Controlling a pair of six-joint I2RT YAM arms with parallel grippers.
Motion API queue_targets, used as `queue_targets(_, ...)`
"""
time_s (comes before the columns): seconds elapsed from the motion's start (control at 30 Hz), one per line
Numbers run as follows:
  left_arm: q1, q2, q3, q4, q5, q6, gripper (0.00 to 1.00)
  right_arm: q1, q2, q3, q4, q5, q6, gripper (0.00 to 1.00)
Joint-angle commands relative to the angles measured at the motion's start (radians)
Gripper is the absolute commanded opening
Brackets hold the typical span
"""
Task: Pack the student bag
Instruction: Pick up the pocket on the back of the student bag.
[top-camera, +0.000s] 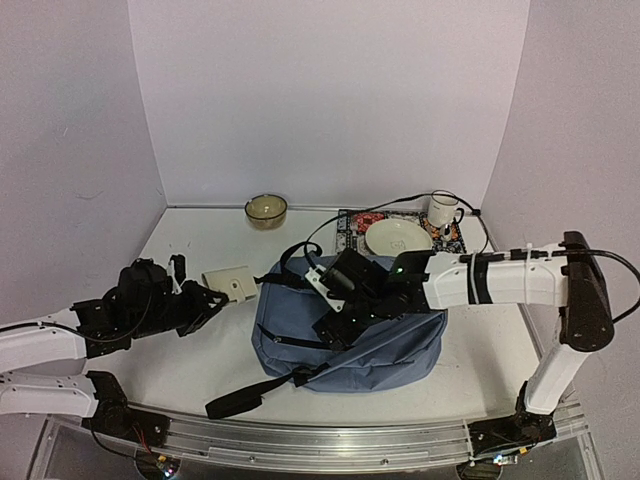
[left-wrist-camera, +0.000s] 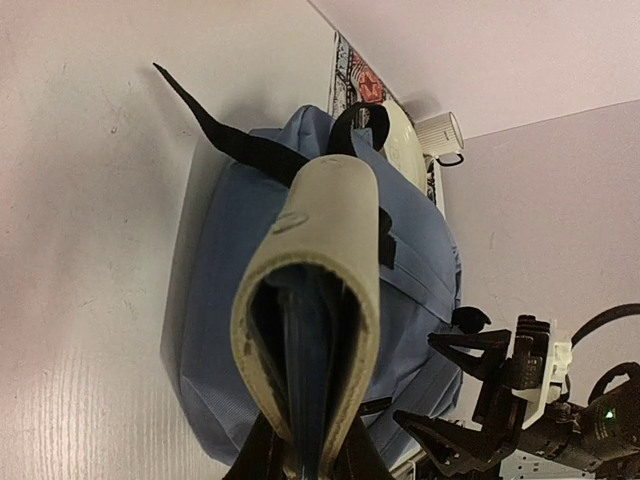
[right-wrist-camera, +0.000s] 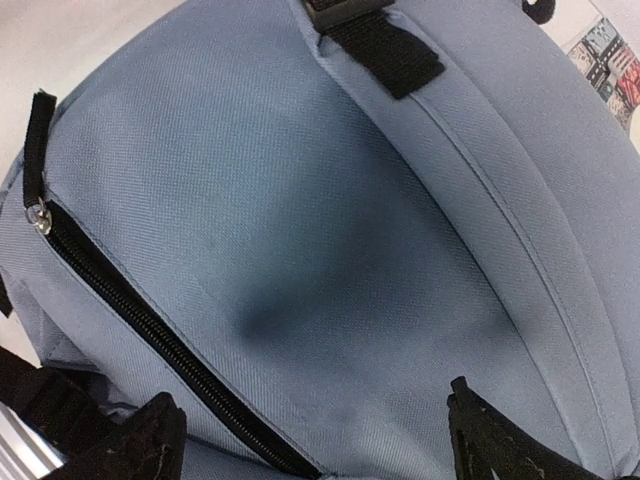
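The student bag (top-camera: 395, 340), blue-grey with black straps, lies flat mid-table; it also shows in the left wrist view (left-wrist-camera: 425, 270) and fills the right wrist view (right-wrist-camera: 300, 180). Its black zipper (right-wrist-camera: 150, 330) is closed. My left gripper (top-camera: 213, 298) is shut on a beige folded case (top-camera: 228, 282) with a blue inside, held just left of the bag; the case shows in the lower middle of the left wrist view (left-wrist-camera: 330, 230). My right gripper (top-camera: 340, 308) hovers open and empty close over the bag's top, its fingertips (right-wrist-camera: 150, 440) wide apart.
A glass bowl (top-camera: 266, 209) stands at the back. A cream plate (top-camera: 398, 238) lies on a patterned mat (top-camera: 350, 222) beside a white mug (top-camera: 443, 210) at back right. A loose black strap (top-camera: 240, 398) trails toward the front edge.
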Motion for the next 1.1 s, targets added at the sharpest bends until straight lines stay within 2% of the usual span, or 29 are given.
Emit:
queue_targets(0.0,0.015,0.023,0.023,0.029,0.010,0.028,0.00,0.030,0.061,0.079,-0.096,0.095,-0.089,0.91)
queue_targets(0.4,0.088,0.063,0.010,0.040,0.113,0.032,0.00,0.062,0.190,0.156,-0.169,0.201,-0.147,0.92)
queue_targets(0.57,0.089,0.070,0.016,0.040,0.127,0.038,0.00,0.065,0.238,0.167,-0.201,0.286,-0.161,0.92)
queue_targets(0.67,0.090,0.080,0.025,0.040,0.145,0.044,0.00,0.076,0.277,0.184,-0.222,0.405,-0.160,0.90)
queue_targets(0.77,0.089,0.079,0.032,0.038,0.159,0.047,0.00,0.088,0.297,0.201,-0.226,0.523,-0.158,0.84)
queue_targets(0.87,0.089,0.066,0.038,0.029,0.170,0.045,0.00,0.094,0.300,0.221,-0.225,0.602,-0.157,0.72)
queue_targets(1.07,0.090,0.064,0.053,0.003,0.237,0.064,0.00,0.097,0.264,0.238,-0.194,0.648,-0.189,0.52)
